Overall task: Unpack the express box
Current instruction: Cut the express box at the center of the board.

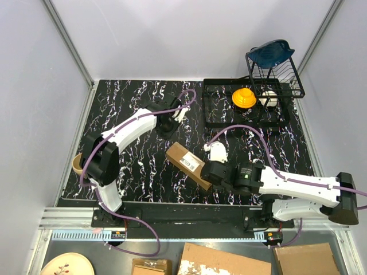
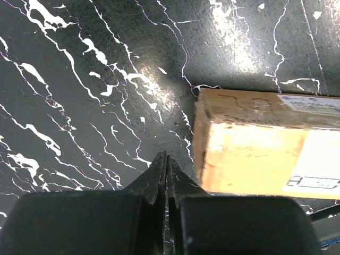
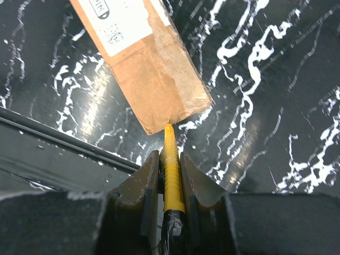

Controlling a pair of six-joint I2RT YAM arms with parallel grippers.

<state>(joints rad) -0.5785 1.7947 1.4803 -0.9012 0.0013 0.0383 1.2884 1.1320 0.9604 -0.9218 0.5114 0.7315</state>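
Note:
The express box (image 1: 187, 164), a small brown carton with a white label, lies at an angle in the middle of the black marbled table. My right gripper (image 1: 207, 172) is shut on a yellow utility knife (image 3: 171, 170). The knife's tip touches the lower corner of the taped end of the express box (image 3: 154, 79); in the right wrist view the right gripper (image 3: 170, 155) sits just behind that end. My left gripper (image 1: 168, 127) hangs behind the box's far end, shut and holding nothing. In its own view the left gripper (image 2: 166, 156) is just left of the express box (image 2: 260, 149), not touching it.
A black wire rack (image 1: 229, 114) at the back right holds a yellow object (image 1: 243, 97) and a white cup (image 1: 268, 98), with a blue item (image 1: 270, 51) on top. A tape roll (image 1: 76, 164) sits at the left edge. Torn cardboard pieces (image 1: 223, 260) and a plate (image 1: 66, 264) lie below the table's metal rail (image 3: 53, 139).

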